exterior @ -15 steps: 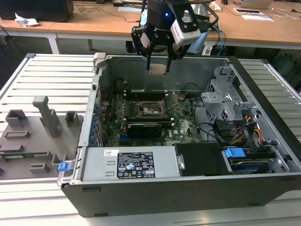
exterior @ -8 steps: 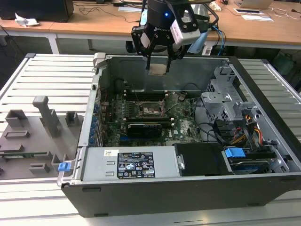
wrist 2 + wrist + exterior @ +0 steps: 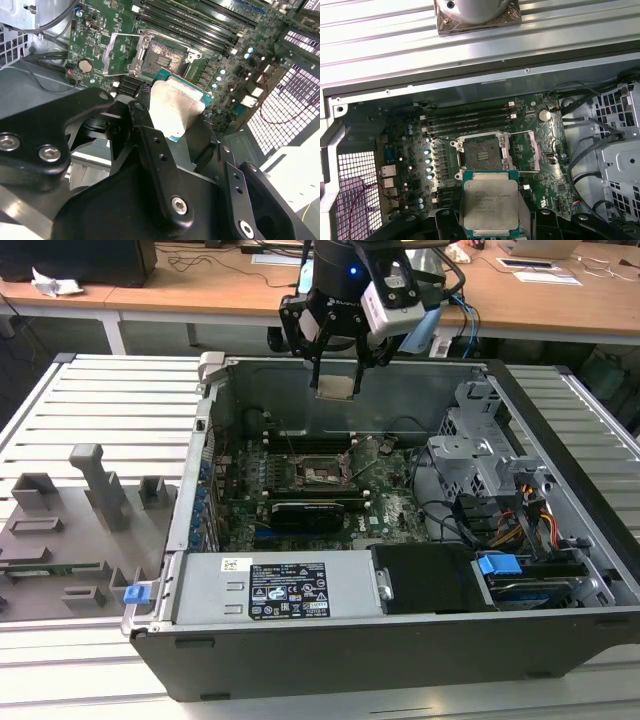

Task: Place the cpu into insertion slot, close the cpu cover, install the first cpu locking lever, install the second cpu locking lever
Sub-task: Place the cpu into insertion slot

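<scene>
My gripper (image 3: 337,378) hangs over the back of the open computer case, shut on the cpu (image 3: 336,388). The cpu is a pale silvery square chip with a green rim, seen in both wrist views (image 3: 490,205) (image 3: 175,107) between the black fingers (image 3: 143,116). It is held well above the green motherboard (image 3: 400,505). Below it lies the insertion slot (image 3: 481,151) (image 3: 161,54) (image 3: 325,476), a dark square socket with nothing in it. The cpu cover (image 3: 527,149) (image 3: 121,50) is swung open beside the slot.
Memory slots (image 3: 470,122) run along one side of the socket, and a black card (image 3: 310,512) sits on the other. A power supply (image 3: 270,590) and a drive cage (image 3: 480,455) stand inside the case. Grey fixtures (image 3: 70,530) rest on the slatted table on the exterior view's left.
</scene>
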You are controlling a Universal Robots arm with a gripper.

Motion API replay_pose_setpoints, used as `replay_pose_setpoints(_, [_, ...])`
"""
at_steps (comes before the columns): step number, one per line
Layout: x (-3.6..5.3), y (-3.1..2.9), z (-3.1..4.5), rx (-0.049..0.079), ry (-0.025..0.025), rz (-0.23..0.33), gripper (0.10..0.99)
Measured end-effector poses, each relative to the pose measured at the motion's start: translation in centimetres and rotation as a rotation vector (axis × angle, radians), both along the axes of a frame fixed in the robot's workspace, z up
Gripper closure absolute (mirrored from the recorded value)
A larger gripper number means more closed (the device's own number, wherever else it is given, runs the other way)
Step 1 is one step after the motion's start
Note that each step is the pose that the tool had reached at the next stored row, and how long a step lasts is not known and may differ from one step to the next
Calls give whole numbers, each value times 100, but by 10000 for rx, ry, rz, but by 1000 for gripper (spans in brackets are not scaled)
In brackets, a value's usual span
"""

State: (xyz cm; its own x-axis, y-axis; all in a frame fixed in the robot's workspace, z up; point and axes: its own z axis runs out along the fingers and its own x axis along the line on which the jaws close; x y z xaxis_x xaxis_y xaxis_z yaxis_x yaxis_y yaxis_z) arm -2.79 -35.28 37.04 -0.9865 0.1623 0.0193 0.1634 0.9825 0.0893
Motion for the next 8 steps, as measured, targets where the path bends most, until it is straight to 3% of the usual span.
replay_pose_setpoints(8, [0, 0, 0, 0, 0, -290, 561])
